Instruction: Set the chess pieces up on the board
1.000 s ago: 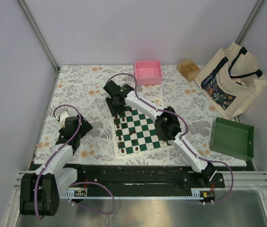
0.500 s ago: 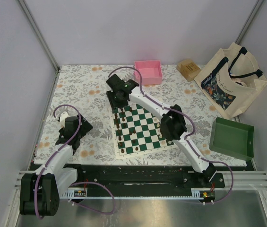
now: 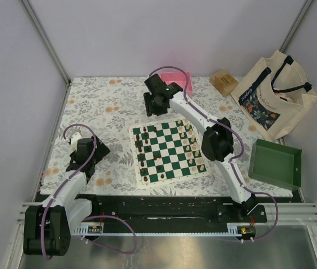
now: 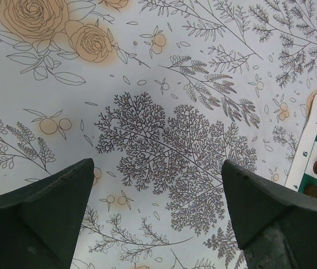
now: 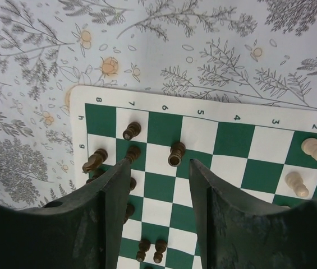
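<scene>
A pink tray [image 3: 180,75] of smooth plastic sat at the far side of the worktop [image 3: 102,106], largely hidden behind the right arm, so its contents could not be made out. A deeper green tray [image 3: 275,163] sat near the right edge, tilted slightly. Beyond it slumped a cream canvas tote bag [image 3: 273,95] with black handles and a printed panel; its inside was too dark to read. A small wooden block [image 3: 224,82] lay between the bag and the pink tray.

The board [image 3: 170,150] lay flat in the middle of the flower-printed worktop, a thin mat of dark green and white squares with a white border bearing numbers and letters. Dark pieces [image 3: 141,147] were crowded along its left side, with a few further in, and cream pieces [image 3: 193,151] stood upright down its right side. All were tiny turned figurines.

The right tool [image 5: 161,163] hung over the board's far edge with its jaws partly apart and nothing between them; one dark piece stood just beside a fingertip [image 5: 125,165]. The left tool [image 4: 155,168] was spread wide and empty above the printed cloth, left of the board's corner.
</scene>
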Robot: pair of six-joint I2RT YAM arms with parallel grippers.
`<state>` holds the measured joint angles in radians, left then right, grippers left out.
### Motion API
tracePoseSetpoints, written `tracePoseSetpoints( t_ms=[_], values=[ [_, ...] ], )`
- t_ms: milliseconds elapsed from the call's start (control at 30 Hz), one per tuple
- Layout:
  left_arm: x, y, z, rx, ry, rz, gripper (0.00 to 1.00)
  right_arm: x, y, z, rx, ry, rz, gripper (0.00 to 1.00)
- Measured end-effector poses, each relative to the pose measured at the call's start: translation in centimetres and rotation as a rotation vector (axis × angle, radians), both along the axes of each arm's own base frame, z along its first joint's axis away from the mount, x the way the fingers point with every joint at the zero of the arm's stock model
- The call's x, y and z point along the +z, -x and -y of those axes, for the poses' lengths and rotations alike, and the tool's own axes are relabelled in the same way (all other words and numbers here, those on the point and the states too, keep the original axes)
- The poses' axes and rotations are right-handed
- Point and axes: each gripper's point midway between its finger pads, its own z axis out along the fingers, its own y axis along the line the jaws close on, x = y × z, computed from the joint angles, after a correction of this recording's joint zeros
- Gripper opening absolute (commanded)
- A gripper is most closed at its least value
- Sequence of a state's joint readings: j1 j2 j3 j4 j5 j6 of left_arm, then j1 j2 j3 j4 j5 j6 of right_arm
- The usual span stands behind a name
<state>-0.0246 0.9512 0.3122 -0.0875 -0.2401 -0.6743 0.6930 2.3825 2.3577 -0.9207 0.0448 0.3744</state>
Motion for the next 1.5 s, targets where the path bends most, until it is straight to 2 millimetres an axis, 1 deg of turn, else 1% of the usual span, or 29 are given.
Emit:
tracePoseSetpoints(
  t_ms=[233,400,767,967,1133,1500],
  values=[
    [0.0,0.0,0.0,0.000,0.000,0.000,0.99,-4.5,0.7,0.2,-0.007,0.055,-0.083,0.52],
    [0.0,0.0,0.0,0.000,0.000,0.000,0.99,-6.2,1.0,0.4,-0.017,0.073,-0.116,0.50],
    [0.0,0.0,0.0,0.000,0.000,0.000,0.99,-7.3,1.5,0.7,-0.021,0.087,-0.147,0.48],
    [0.0,0.0,0.0,0.000,0.000,0.000,0.99,-7.9,1.9,1.0,-0.021,0.101,-0.163,0.45],
    [0.0,0.0,0.0,0.000,0.000,0.000,0.99,-8.0,2.0,1.0,-0.021,0.102,-0.165,0.41],
    [0.0,0.0,0.0,0.000,0.000,0.000,0.99,-8.0,2.0,1.0,-0.021,0.103,-0.167,0.39]
  ],
)
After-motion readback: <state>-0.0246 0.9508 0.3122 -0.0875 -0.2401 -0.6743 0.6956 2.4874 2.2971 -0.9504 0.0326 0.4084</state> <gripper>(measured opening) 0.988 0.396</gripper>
